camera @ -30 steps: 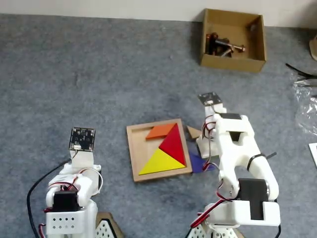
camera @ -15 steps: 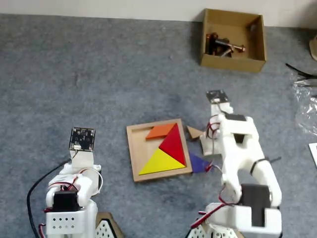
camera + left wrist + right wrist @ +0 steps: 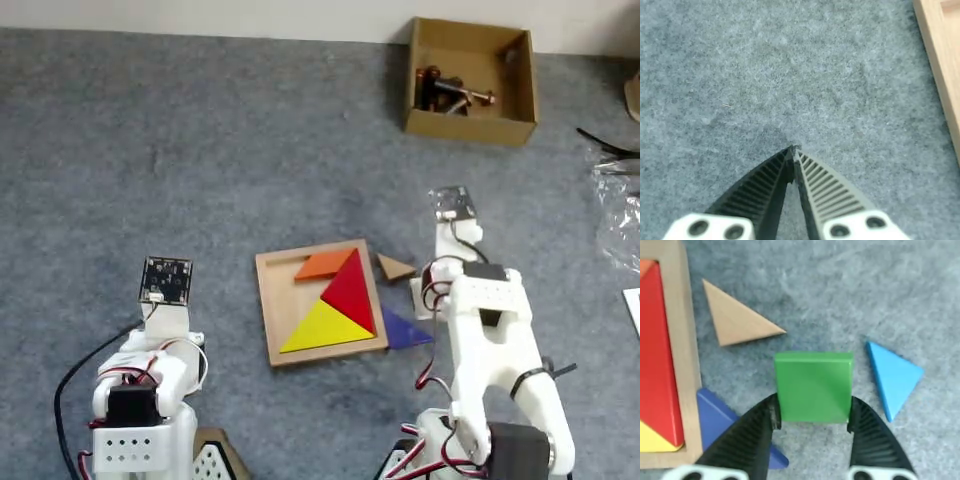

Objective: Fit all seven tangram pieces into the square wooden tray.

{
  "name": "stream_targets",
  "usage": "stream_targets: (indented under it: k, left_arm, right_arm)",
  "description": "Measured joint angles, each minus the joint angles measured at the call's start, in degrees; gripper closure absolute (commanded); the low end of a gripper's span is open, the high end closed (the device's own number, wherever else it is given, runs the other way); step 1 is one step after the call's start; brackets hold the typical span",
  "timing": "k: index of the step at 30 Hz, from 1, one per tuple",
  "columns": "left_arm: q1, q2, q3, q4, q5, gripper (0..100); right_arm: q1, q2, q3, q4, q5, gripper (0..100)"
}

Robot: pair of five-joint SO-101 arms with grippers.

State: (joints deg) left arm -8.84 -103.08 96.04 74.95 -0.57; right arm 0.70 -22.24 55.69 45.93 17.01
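Tray (image 3: pixel 262 300) part filled | right arm (image 3: pixel 485 330) beside it, right fingers (image 3: pixel 750 435) clamp green square (image 3: pixel 813 386) | left fingers (image 3: pixel 760 195) pressed together over carpet (image 3: pixel 790 75)

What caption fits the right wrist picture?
Right hand pinching the green square, tan triangle and light blue triangle nearby.

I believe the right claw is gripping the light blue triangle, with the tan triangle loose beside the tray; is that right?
Not quite: the right wrist view shows the right claw gripping the green square; the light blue triangle lies loose.
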Motion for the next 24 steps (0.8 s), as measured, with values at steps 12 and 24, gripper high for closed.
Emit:
stream_targets:
  k: [12, 24]
  left_arm:
    - [0.0, 0.0, 0.0, 0.0, 0.0, 99]
    - [0.0, 0.0, 0.0, 0.0, 0.0, 99]
  right_arm:
    - [-0.09, -0.18, 0.44, -0.44, 0.0, 85.3]
    - [-0.09, -0.18, 4.22, -5.63, 0.0, 85.3]
